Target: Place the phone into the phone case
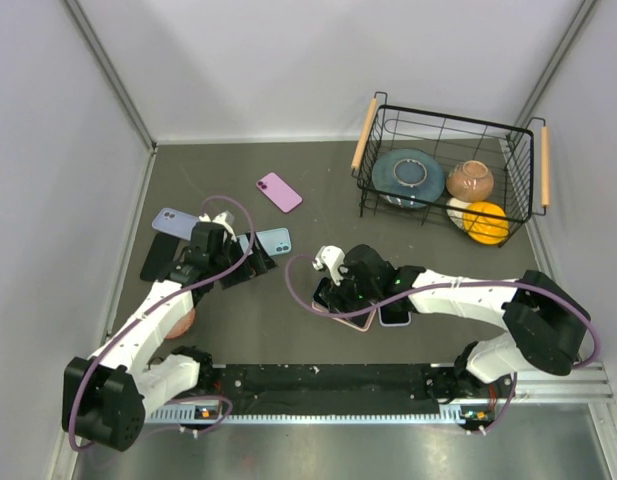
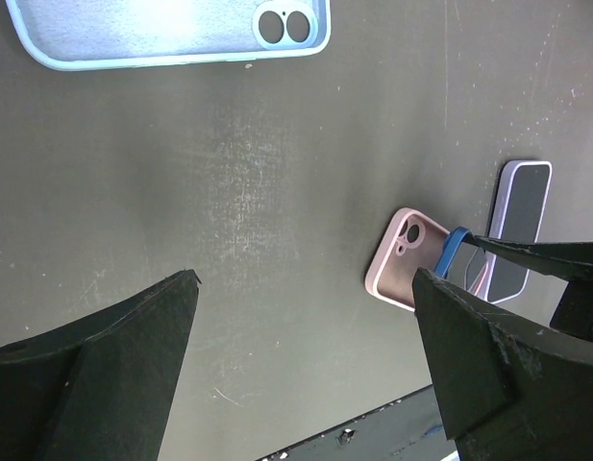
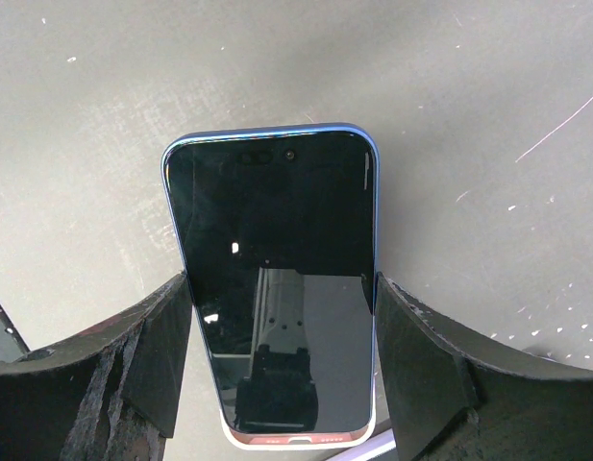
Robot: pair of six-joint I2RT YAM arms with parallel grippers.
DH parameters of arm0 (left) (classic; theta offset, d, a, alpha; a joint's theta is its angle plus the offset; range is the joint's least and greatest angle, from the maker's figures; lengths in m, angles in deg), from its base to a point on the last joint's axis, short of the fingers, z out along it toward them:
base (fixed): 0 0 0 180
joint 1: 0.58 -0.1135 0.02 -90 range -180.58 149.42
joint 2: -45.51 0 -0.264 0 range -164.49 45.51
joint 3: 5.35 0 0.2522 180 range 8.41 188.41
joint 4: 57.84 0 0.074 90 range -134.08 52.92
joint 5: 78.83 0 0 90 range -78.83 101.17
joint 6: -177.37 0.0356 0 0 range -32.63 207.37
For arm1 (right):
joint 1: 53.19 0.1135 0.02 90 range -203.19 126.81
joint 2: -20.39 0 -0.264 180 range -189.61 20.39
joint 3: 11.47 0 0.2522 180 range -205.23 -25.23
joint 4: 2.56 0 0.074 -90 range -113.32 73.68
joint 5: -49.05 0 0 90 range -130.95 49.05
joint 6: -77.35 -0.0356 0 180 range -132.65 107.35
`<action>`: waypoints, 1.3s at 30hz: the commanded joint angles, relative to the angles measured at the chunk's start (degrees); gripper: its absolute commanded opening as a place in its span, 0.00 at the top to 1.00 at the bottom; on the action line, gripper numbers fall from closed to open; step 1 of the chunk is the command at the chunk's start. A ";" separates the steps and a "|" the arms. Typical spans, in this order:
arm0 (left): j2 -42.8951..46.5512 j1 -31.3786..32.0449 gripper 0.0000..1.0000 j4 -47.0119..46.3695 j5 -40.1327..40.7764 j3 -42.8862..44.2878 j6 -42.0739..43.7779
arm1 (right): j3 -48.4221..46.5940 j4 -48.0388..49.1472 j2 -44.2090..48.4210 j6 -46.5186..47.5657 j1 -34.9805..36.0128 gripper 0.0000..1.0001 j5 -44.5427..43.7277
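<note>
The right arm reaches left along the near table, its gripper pinching the blue phone by its long edges, tilted over the pink phone case. The left gripper hovers, spread wide.

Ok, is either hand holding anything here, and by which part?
The right hand grips the phone by its two long edges, about midway along its length. The left hand is open and holds nothing.
</note>
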 commanded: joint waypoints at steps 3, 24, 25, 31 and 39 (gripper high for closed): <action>0.36 -0.43 0.02 -2.08 -2.51 -0.65 -0.67 | 0.23 2.52 0.24 1.59 0.91 0.53 -0.47; -3.86 -0.26 0.24 -12.02 -15.35 -5.84 -3.92 | 3.31 4.28 -1.70 -1.22 2.67 0.30 -7.39; -3.77 -0.26 0.23 -12.10 -15.27 -5.92 -3.74 | 3.31 4.37 -1.43 -1.65 2.76 0.28 -7.84; -3.15 0.44 0.24 -11.40 -10.97 -5.84 -1.55 | 2.43 2.71 2.60 -7.88 2.67 0.19 -9.43; -6.23 2.29 0.26 -9.99 -9.73 -1.09 0.12 | 0.41 -3.09 11.40 -23.61 2.67 0.15 -16.36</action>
